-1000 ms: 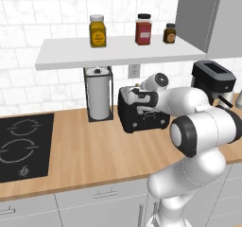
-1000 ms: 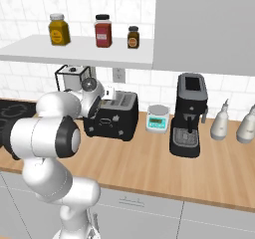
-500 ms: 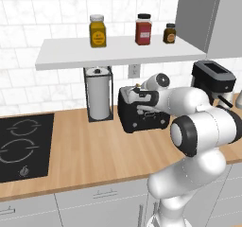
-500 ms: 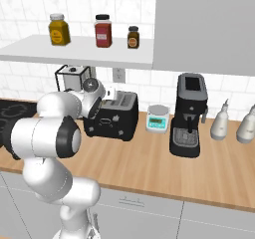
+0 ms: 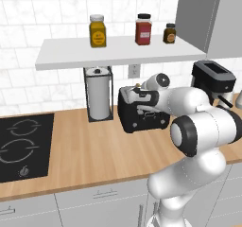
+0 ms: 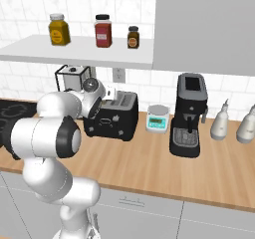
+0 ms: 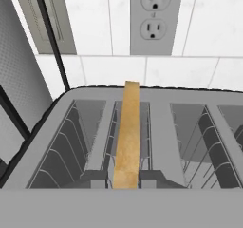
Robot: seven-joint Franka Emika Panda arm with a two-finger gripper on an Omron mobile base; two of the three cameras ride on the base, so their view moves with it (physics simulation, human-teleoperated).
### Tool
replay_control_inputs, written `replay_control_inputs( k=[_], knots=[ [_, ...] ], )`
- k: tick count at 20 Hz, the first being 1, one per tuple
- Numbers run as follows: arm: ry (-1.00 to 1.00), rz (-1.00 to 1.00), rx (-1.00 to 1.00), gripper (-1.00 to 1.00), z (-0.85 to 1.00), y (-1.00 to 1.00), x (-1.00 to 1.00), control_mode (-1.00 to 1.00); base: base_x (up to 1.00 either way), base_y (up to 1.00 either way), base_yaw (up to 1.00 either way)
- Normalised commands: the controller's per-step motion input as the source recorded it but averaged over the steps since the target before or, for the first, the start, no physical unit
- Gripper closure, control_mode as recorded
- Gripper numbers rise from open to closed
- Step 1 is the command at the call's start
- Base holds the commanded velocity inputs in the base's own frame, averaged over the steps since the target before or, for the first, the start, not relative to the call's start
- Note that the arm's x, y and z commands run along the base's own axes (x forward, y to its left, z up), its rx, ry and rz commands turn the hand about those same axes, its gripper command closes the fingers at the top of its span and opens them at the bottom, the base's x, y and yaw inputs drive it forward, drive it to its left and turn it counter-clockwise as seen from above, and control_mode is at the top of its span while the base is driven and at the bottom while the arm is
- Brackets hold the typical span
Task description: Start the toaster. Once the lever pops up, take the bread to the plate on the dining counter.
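1. Arm pose: the white arm rises from the near edge of the surface (image 5: 85,155), bends at a dark elbow joint and reaches away toward the tiled wall, so its hand sits over the top of the toaster (image 5: 142,112).
2. Gripper (image 7: 126,180) state: clenched on the bread (image 7: 128,132), its two dark tips pressed to either side of the slice's near edge in the hand view.
3. Bread position: one thin tan slice stands upright in a slot of the toaster, second from the left in the hand view, with its top edge above the slot rims.
4. Toaster position: one black toaster with four wire-lined top slots stands on the wood surface against the wall, below a wall outlet (image 7: 155,18).
5. Left of the toaster, just beside it, stands one paper towel roll (image 5: 98,96) in a black wire holder.
6. Right of the toaster sit one small kitchen scale (image 6: 158,119), then one taller black coffee machine (image 6: 189,114), then two pale bottles (image 6: 220,122) farther right.
7. Above, a white shelf (image 5: 113,51) carries three jars (image 5: 97,31): yellow, red and a smaller dark one.
8. At the far left, one black cooktop (image 5: 21,145) is set into the surface.
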Motion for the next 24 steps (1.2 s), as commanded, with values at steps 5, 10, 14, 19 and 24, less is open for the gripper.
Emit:
replay_control_inputs(
  k=[5, 10, 14, 19, 24],
  knots=[
    [0.0, 0.0, 0.0, 1.0, 0.0, 0.0, 0.0, -1.0, 0.0, 0.0, 0.0],
    [0.0, 0.0, 0.0, 1.0, 0.0, 0.0, 0.0, -1.0, 0.0, 0.0, 0.0],
    [0.0, 0.0, 0.0, 1.0, 0.0, 0.0, 0.0, -1.0, 0.0, 0.0, 0.0],
    [0.0, 0.0, 0.0, 1.0, 0.0, 0.0, 0.0, -1.0, 0.0, 0.0, 0.0],
    [0.0, 0.0, 0.0, 1.0, 0.0, 0.0, 0.0, -1.0, 0.0, 0.0, 0.0]
  ],
)
